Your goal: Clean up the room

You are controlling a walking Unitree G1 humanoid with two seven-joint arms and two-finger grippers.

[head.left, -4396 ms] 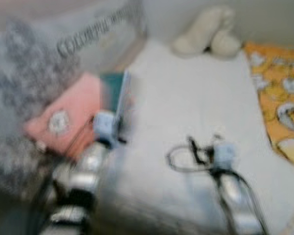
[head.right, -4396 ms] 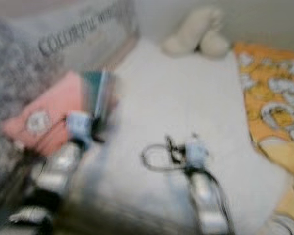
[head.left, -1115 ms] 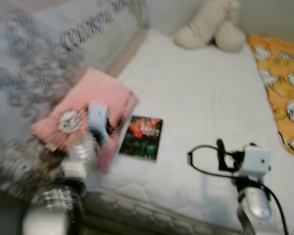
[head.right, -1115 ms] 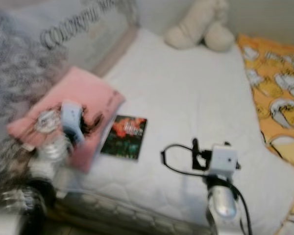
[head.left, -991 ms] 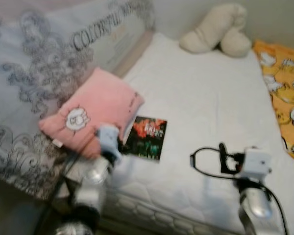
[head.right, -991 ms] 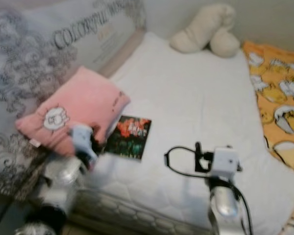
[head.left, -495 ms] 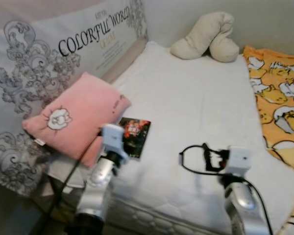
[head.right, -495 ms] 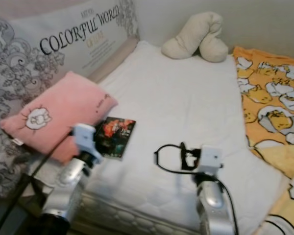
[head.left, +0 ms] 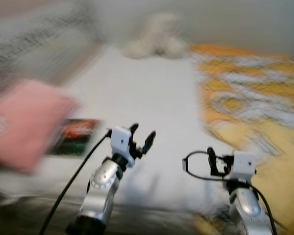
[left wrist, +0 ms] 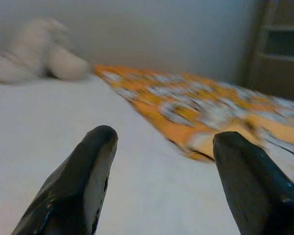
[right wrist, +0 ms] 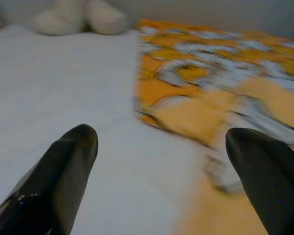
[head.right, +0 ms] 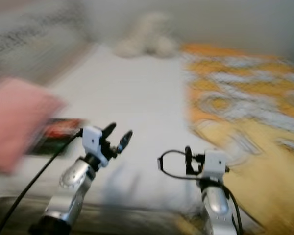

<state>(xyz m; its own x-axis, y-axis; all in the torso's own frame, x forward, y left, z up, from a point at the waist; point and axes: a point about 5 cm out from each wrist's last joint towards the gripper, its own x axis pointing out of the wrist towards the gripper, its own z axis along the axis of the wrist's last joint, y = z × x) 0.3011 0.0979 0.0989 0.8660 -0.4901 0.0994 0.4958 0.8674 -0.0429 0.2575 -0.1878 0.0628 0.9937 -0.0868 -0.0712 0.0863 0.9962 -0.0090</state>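
Grippers both spread wide, holding nothing: left gripper (head.left: 142, 137), right gripper (right wrist: 161, 147) over white mattress (head.left: 152, 98) | book (head.left: 76, 136) beside pink pillow (head.left: 24, 122) | orange blanket (head.left: 255, 98) right | cream plush (head.left: 154, 41) far end

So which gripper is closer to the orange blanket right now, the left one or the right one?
Right. The right gripper hangs open just short of the orange blanket and its near edge. The left gripper, also open, is over the white mattress, farther toward the book.
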